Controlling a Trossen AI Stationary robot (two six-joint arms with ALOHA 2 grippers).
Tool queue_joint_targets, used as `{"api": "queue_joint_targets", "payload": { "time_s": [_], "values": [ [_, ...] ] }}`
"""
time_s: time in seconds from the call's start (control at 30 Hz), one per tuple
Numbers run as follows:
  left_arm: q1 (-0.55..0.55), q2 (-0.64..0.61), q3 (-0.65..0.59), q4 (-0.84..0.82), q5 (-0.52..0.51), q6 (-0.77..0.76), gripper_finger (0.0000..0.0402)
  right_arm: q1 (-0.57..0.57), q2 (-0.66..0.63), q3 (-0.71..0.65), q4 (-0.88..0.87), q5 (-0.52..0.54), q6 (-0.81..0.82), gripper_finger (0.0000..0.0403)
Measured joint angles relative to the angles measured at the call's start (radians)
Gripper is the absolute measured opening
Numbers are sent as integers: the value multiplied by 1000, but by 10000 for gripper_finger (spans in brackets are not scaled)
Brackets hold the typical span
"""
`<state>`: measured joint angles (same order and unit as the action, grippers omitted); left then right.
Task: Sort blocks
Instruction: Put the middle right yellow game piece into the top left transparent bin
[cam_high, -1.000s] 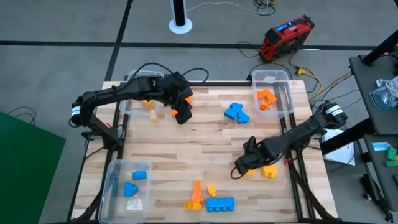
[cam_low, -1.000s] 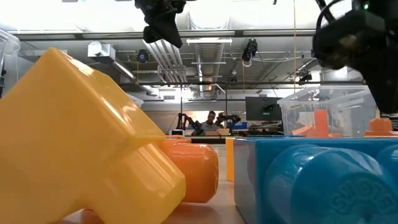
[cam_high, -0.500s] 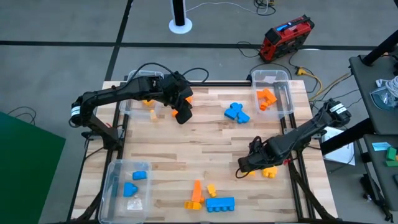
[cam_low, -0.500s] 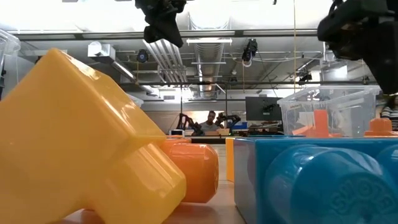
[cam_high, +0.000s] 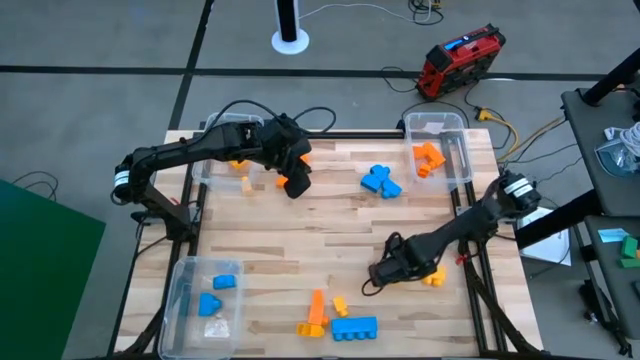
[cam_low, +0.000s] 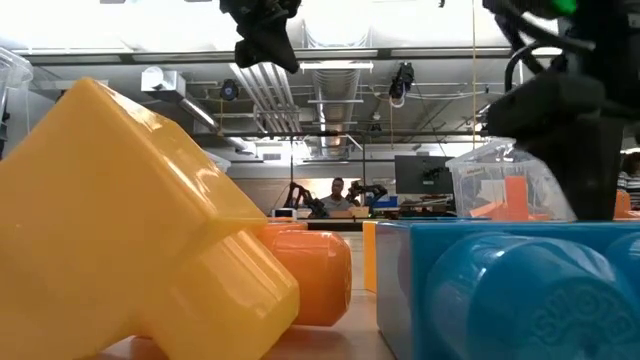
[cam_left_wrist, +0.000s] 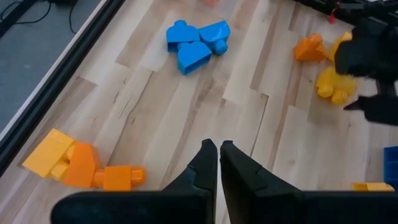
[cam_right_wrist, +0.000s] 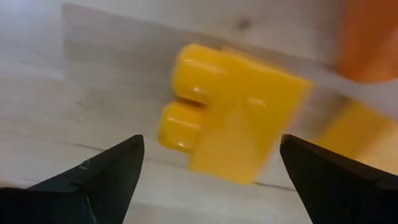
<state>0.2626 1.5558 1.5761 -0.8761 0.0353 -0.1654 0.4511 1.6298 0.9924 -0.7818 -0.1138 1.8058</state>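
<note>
Three clear bins (cam_high: 441, 146) at table corners: orange blocks (cam_high: 429, 157) in the far right one, two blue blocks (cam_high: 216, 292) near left, perhaps two yellow far left. Right gripper (cam_high: 378, 274) spread wide before a yellow block (cam_right_wrist: 233, 129) near the right edge. Left gripper (cam_left_wrist: 217, 155) pressed together, empty, far left.

A red and black case (cam_high: 460, 58) lies on the floor beyond the table's (cam_high: 320, 225) far edge, near a white round stand (cam_high: 290, 40).
</note>
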Motion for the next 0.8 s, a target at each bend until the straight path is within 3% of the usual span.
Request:
{"api": "queue_joint_targets", "payload": {
  "time_s": [0.23, 0.8],
  "values": [
    [0, 0, 0, 15, 0, 0, 0, 0, 70, 1, 27, -23, -18, 363],
    [0, 0, 0, 17, 0, -5, 0, -67, 82, 1, 32, -28, -145, 363]
  ]
}}
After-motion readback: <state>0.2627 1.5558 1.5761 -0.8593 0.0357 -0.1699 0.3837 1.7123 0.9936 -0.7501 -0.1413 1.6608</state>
